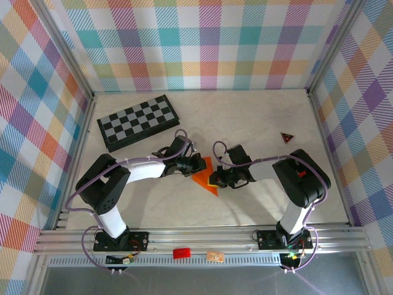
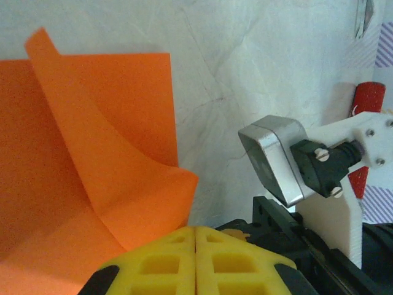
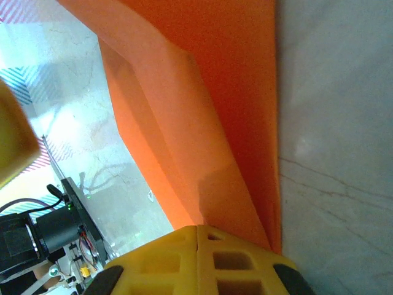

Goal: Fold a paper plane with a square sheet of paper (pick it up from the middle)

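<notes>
orange square sheet of paper (image 1: pixel 204 177), part-folded, one flap curling up, at centre of table (image 1: pixel 258 117) between left gripper (image 2: pixel 195 230) and right gripper (image 3: pixel 196 228) — both clenched at its edges, actual hold unclear. folding step; next, probably: flap pressed flat into a crease.

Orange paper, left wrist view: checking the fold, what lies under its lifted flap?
A flat layer of the same orange paper on the pale table; anything beneath that is covered.

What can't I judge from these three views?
- Top view: orange paper, fold shape covered by the left hand and right hand.
- Left wrist: paper's lower part, cut by frame edges.
- Right wrist: whether the shut fingers pinch paper, hidden behind them.
- Top view: tan item at the bottom, too small.
</notes>
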Robot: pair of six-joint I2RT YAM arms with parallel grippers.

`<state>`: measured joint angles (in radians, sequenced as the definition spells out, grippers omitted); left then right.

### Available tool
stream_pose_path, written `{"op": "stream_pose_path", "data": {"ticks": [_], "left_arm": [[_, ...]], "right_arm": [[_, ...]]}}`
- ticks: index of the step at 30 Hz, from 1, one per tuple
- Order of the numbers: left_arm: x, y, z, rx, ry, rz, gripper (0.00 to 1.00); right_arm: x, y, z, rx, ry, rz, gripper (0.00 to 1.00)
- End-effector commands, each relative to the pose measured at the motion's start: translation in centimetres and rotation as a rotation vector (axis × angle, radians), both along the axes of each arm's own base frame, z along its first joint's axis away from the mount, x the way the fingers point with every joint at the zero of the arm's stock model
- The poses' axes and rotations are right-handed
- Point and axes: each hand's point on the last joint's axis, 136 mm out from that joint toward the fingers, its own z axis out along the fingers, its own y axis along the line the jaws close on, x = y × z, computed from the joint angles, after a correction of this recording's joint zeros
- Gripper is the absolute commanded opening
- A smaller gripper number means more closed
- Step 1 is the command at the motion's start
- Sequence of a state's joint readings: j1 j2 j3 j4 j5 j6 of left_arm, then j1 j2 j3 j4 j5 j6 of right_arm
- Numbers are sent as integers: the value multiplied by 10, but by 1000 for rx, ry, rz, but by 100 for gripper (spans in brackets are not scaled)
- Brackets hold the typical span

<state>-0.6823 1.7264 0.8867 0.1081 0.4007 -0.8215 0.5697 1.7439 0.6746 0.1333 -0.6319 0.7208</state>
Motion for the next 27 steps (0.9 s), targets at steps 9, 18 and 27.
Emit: {"op": "stream_pose_path", "data": {"ticks": [9,18,27], "left_arm": [[-5,6,-57,117,114,54,8],[17,42,-67,243,105,179,8],[44,49,-57,227,82,223,9]], "right_arm": [[-31,-29,-37,-138,147,-15,0],[-41,-36,-47,-154,170,-15,0],[-44,-37,-50,-153,170,-9,0]]}}
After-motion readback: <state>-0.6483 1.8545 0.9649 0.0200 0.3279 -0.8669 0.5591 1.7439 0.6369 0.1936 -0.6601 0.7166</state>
